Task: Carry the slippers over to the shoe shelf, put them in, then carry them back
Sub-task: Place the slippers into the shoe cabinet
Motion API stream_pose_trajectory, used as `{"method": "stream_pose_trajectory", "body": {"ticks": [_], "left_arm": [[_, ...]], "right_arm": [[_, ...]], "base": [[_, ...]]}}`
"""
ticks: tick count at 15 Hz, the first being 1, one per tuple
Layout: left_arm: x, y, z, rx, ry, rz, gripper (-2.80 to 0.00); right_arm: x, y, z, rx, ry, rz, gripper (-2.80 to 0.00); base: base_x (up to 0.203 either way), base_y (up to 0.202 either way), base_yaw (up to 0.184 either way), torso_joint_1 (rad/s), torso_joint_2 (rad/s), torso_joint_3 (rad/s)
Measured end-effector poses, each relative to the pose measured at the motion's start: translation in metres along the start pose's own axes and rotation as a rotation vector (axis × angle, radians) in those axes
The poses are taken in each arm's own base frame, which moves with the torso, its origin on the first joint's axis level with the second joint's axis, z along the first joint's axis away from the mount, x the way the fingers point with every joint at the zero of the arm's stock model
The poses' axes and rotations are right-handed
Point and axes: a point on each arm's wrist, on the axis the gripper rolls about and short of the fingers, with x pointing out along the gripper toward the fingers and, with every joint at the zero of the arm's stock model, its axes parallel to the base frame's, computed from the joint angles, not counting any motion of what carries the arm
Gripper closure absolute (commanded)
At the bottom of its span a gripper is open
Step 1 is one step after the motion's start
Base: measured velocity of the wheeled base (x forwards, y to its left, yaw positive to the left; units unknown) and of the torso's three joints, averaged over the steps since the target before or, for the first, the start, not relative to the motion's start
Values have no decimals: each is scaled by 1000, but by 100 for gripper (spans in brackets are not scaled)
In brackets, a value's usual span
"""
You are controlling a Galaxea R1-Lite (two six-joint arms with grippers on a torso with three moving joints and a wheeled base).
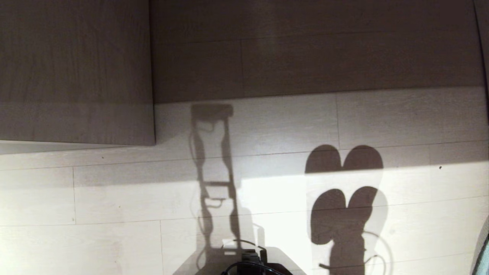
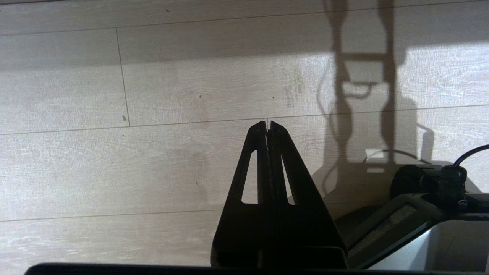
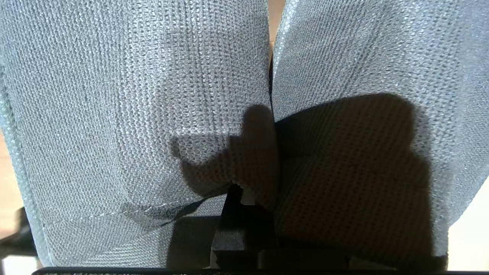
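**Both slippers pinched in our right hand**

Closest to the lens in the right wrist view are the slippers (image 3: 133, 95), filling almost the whole picture just beyond our right hand (image 3: 244, 200). The two lie side by side with their inner edges pressed together, and our dark fingers are clamped on that seam, so we judge that one grip carries the pair at once and spares us a second trip. They hang off the floor: the head view shows only a sliver of a slipper at the lower right edge, and two twin-lobed shadows on the floor (image 1: 114, 198).

The fabric is a fine grey-blue knit with ribbed rows and a stitched seam near the fingers; it looks soft and likely to sag.

Our left hand (image 2: 267, 128) is closed on nothing, pointing at bare floor, so it looks parked.

A wood-grain panel (image 1: 76, 68) rises ahead on our left; we cannot tell whether it belongs to the shoe shelf.
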Motion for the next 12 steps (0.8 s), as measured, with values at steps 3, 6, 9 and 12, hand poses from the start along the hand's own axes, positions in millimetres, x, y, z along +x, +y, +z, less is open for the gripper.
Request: {"method": "stream_pose_trajectory", "body": {"ticks": [3, 6, 9, 12], "left_arm": [[0, 0, 0, 0, 0, 0, 0], [0, 0, 0, 0, 0, 0, 0], [0, 0, 0, 0, 0, 0, 0], [0, 0, 0, 0, 0, 0, 0]], "right_arm": [[-7, -2, -10, -11, 34, -32, 0], [-18, -5, -30, -7, 147, -109, 0], [-22, -7, -39, -29, 156, -142, 0], [-23, -7, -41, -31, 146, -141, 0]], "base": [[0, 0, 0, 0, 0, 0], [0, 0, 0, 0, 0, 0], [0, 0, 0, 0, 0, 0], [0, 0, 0, 0, 0, 0]]}}
